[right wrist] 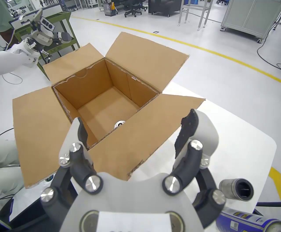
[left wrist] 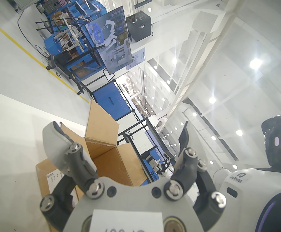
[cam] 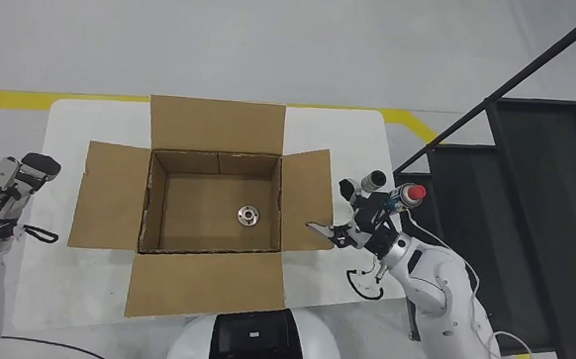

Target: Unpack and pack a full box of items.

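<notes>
My right gripper (cam: 333, 222) stands wide and empty at the right flap of the open box (cam: 217, 126) mid-worktop (cam: 73, 127). My left gripper (cam: 15, 178), likewise wide, sits far left. One metal fitting (cam: 248, 215) lies inside.

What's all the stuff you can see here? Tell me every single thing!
Box: one, brown cardboard, flaps open, in the middle of the table.
Metal ring: one, silver, on the box floor.
Metal tube: one, grey, at the table's right edge.
Spray can: one, blue, beside the tube.
Table: one, white.
Left hand: grey and black, open, left of the box.
Right hand: grey and black, open, by the box's right flap.
</notes>
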